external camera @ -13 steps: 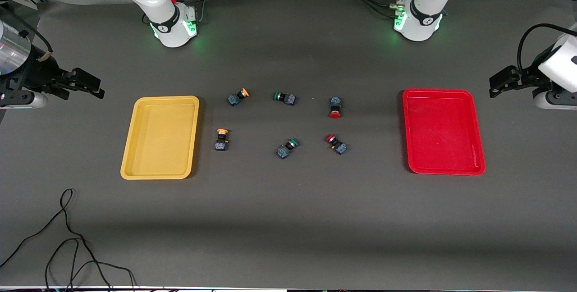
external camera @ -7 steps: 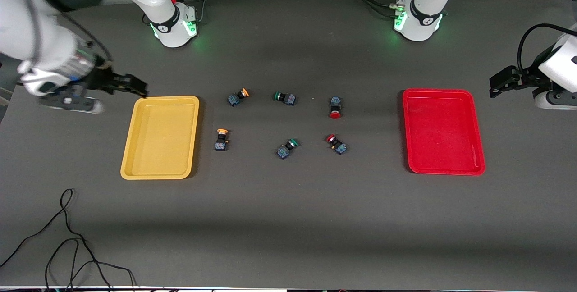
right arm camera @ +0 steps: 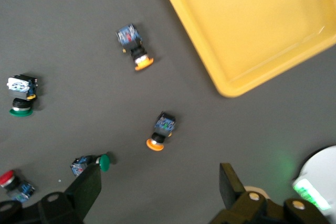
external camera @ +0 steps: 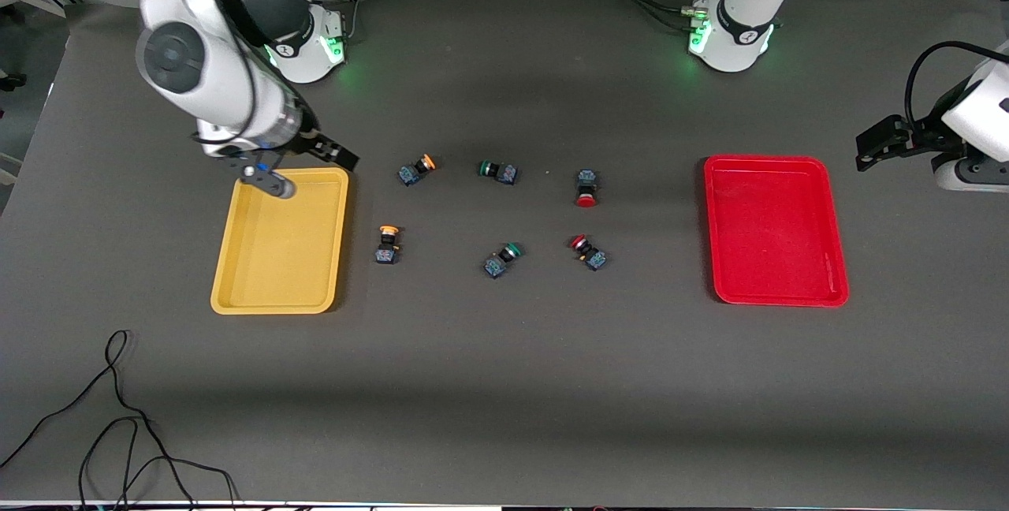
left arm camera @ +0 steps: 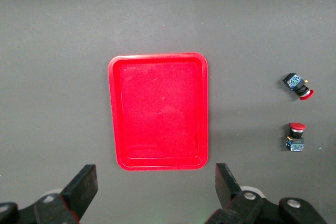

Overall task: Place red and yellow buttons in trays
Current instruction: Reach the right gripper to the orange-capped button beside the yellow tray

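Right gripper [external camera: 335,153] up in the air over the corner of the yellow tray [external camera: 260,290] that lies toward the robots' bases, fingers [right arm camera: 84,190] spread wide, nothing between them. Left gripper [external camera: 871,147] off at the left arm's end of the surface [external camera: 504,385], past the red tray [external camera: 796,294], fingers [left arm camera: 84,184] also wide apart and empty; that arm waits.

Landmark: yellow tray, flat on the surface at the right arm's end, nothing in it. Red tray at the left arm's end, well apart from it, likewise holding nothing.

Six buttons lie on their sides between the two trays, none touching another, in two rows.
- Row farther from the front camera: yellow button [external camera: 416,169] near the yellow tray's corner, just past the right gripper; then a green button [external camera: 498,171]; then a red button [external camera: 586,188], closest of this row to the red tray.
- Row nearer the front camera: second yellow button [external camera: 386,244] just beside the yellow tray's long edge, apart from it; second green button [external camera: 503,259] mid-surface; second red button [external camera: 588,251] toward the red tray.

Right wrist view takes in both yellow buttons and the tray corner. Black cable [external camera: 118,424] loops on the surface nearer the front camera than the yellow tray.
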Available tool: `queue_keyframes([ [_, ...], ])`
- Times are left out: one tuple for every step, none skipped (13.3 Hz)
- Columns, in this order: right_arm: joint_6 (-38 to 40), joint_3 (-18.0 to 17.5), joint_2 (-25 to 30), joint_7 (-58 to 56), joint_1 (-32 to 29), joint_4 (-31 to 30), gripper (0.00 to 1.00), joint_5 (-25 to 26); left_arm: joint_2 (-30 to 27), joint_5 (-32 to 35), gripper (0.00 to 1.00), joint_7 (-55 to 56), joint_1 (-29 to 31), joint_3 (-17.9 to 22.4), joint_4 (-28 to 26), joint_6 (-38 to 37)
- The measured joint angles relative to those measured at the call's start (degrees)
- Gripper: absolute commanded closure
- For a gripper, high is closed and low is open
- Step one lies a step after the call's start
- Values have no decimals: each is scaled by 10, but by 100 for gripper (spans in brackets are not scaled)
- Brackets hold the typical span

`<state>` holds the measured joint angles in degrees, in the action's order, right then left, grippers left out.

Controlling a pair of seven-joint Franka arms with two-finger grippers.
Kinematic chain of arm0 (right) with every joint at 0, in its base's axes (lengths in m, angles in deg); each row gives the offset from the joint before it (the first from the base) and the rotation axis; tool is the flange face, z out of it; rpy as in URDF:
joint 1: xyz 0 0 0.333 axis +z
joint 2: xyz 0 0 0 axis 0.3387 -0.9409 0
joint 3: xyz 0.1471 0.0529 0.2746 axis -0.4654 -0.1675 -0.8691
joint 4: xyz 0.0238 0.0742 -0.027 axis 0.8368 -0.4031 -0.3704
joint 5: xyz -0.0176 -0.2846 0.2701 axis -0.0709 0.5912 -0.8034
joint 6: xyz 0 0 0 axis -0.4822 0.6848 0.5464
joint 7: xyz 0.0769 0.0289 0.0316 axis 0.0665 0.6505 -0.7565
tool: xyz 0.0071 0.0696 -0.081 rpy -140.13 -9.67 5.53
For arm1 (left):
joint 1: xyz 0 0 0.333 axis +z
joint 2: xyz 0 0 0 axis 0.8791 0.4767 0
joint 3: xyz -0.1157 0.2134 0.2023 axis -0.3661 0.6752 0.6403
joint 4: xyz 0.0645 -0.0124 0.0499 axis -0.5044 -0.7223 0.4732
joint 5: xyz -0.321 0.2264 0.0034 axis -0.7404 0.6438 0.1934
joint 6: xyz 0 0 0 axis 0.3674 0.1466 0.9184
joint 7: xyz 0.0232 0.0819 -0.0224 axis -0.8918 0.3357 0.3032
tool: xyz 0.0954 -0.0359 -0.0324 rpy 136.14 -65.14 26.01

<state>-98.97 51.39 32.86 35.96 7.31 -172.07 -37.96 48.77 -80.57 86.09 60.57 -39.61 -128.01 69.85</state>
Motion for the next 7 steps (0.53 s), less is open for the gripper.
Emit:
queue_keyframes([
  [-32,0,-3,27,11,-30,0,-9,0,0,0,0,-1,-1,0,-3],
  [-63,1,-7,57,27,-57,0,-13,0,-1,0,0,-4,-4,0,-5],
  [-97,1,-14,87,47,-82,0,-15,1,-2,0,2,-12,-8,-2,-8],
  [-133,0,-23,111,64,-106,0,-21,1,-4,0,12,-23,-13,-5,-10],
  [-168,0,-33,122,74,-128,0,-36,1,-10,0,34,-39,-18,-12,-10],
  [-198,0,-46,124,80,-146,0,-51,1,-19,0,62,-57,-22,-19,-10],
  [-227,0,-61,124,83,-161,0,-63,1,-28,0,94,-80,-24,-25,-10],
])
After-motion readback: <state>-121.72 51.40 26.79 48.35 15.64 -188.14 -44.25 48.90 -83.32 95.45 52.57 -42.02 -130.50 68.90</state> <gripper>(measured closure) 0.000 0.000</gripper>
